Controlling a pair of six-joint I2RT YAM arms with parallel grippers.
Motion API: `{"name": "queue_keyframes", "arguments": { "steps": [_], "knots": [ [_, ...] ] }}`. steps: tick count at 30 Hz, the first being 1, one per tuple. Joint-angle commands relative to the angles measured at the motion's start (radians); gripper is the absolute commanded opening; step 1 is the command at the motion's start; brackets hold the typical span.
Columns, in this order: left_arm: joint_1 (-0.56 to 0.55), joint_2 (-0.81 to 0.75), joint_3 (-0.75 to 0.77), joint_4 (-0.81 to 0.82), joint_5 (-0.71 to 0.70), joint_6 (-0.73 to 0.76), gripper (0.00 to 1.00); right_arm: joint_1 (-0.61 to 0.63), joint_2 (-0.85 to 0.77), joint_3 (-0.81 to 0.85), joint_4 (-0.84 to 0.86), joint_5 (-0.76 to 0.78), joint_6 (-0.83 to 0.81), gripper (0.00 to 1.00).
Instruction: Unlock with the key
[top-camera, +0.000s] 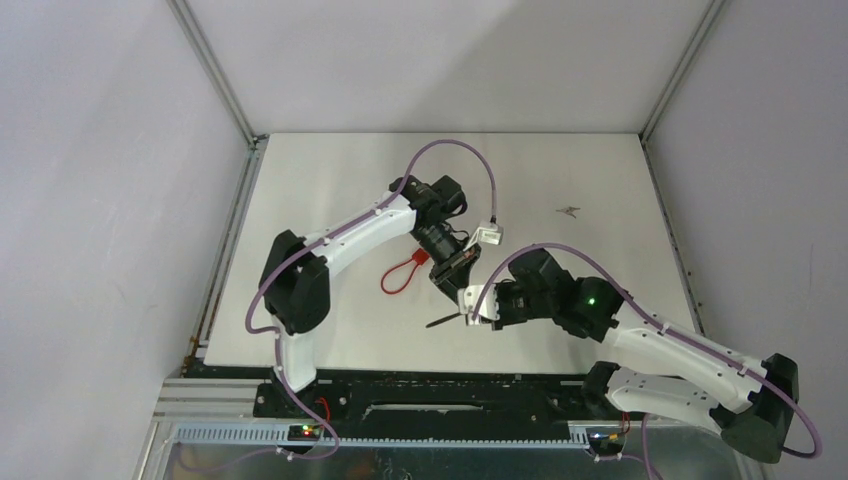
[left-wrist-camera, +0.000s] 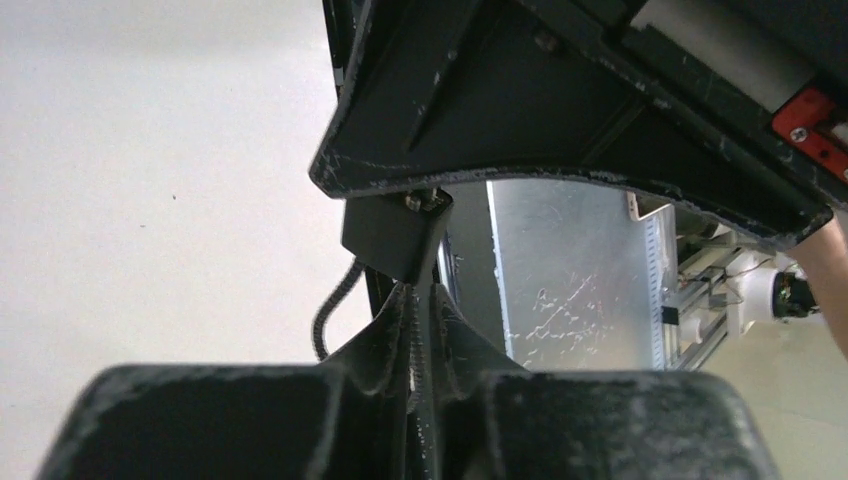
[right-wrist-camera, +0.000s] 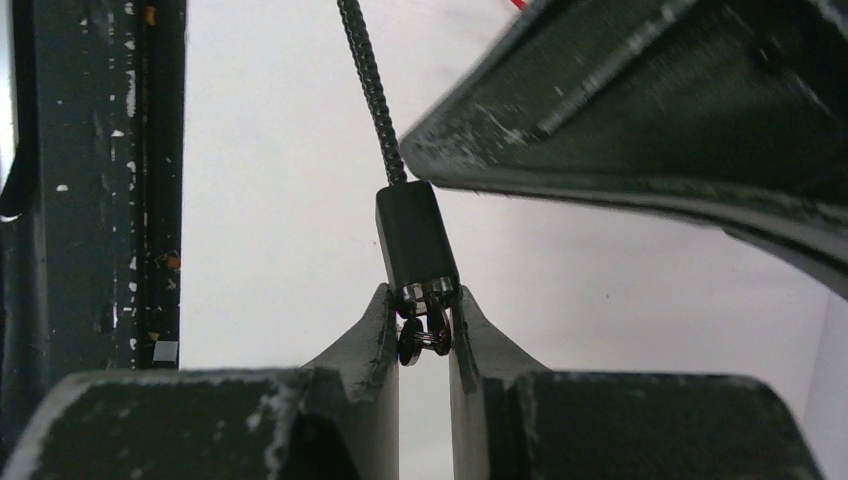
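Left gripper (left-wrist-camera: 414, 310) just starting to open, empty, right by the black lock (right-wrist-camera: 413, 235), held over mid-table. Red loop (top-camera: 384, 286) lies on the table (top-camera: 330, 180) just left. Right gripper (right-wrist-camera: 425, 308) narrowed around the small key (right-wrist-camera: 424, 340) at the lock's base, seemingly pinching it.

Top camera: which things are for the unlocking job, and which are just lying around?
For the job: black cable lock, key, left gripper, right gripper.
Lying about: red loop, small dark scrap.
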Motion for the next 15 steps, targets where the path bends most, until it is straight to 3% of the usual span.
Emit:
{"name": "queue_keyframes", "arguments": {
  "steps": [1,5,9,10,15],
  "knots": [
    [0.032,-0.003,0.043,-0.039,0.022,0.08,0.25,-0.058,0.003,0.032,0.064,-0.022,0.062,0.0],
    [0.061,-0.046,0.0,-0.022,0.048,0.134,0.57,-0.141,-0.01,0.032,0.085,-0.115,0.116,0.0],
    [0.061,-0.128,-0.105,0.18,-0.027,0.023,0.95,-0.2,-0.013,0.045,0.078,-0.178,0.159,0.0],
    [0.061,-0.157,-0.143,0.26,-0.059,-0.02,0.99,-0.215,-0.012,0.05,0.076,-0.192,0.171,0.0],
    [0.045,-0.269,-0.291,0.567,-0.253,-0.136,1.0,-0.314,-0.004,0.085,0.071,-0.298,0.243,0.0]
  ]
}}
